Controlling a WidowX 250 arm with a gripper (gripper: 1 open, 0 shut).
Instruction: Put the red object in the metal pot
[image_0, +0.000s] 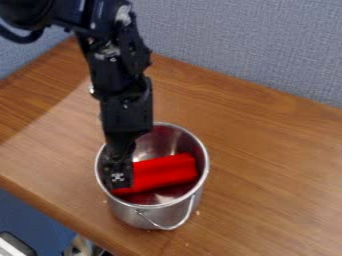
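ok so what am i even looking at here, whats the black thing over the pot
The black thing is a robot arm, and its lower end is a gripper, two fingers that pinch things. There is a single picture, taken from a camera looking down at a wooden table from the front. On the table stands a shiny metal pot. Inside it lies a red block, tilted against the wall. The gripper reaches down into the pot at the block's left end, with its jaws open, so it does not seem to hold the block. A blue-grey wall is behind.
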